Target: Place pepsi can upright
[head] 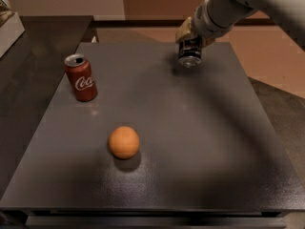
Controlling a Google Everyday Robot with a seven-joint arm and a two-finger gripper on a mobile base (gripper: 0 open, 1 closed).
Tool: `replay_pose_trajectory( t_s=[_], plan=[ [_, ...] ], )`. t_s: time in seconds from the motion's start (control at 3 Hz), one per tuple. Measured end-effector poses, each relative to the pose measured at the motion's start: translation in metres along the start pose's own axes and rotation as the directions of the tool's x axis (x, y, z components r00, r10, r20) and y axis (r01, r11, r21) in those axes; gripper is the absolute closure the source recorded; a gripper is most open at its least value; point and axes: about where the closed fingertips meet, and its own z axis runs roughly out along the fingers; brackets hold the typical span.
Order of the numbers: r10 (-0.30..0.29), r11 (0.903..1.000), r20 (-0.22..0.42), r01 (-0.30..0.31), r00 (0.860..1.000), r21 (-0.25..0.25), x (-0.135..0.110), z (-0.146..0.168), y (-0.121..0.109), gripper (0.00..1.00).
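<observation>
The pepsi can (189, 59) is dark with a silver end that faces the camera. It is tilted at the far edge of the dark grey table (205, 142), right of centre. My gripper (191, 45) comes down from the upper right and is shut on the can's upper part. Most of the can's body is hidden behind the gripper. I cannot tell whether the can touches the table; a shadow lies just under it.
A red Coca-Cola can (82, 78) stands upright at the table's far left. An orange (124, 142) lies near the middle front. A darker counter (28, 56) adjoins the table on the left. Tan floor lies beyond the far and right edges.
</observation>
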Motion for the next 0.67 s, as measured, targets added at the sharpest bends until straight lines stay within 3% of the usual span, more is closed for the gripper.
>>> replay_pose_trajectory(
  t_s=[0.33,0.67],
  plan=[
    [-0.040,0.9922,0.122,0.054,0.992,-0.112,-0.0131,-0.0084,0.0076,1.00],
    [-0.074,0.9702,0.226,0.123,0.971,-0.209,-0.0203,-0.0174,0.0134,1.00]
  ],
)
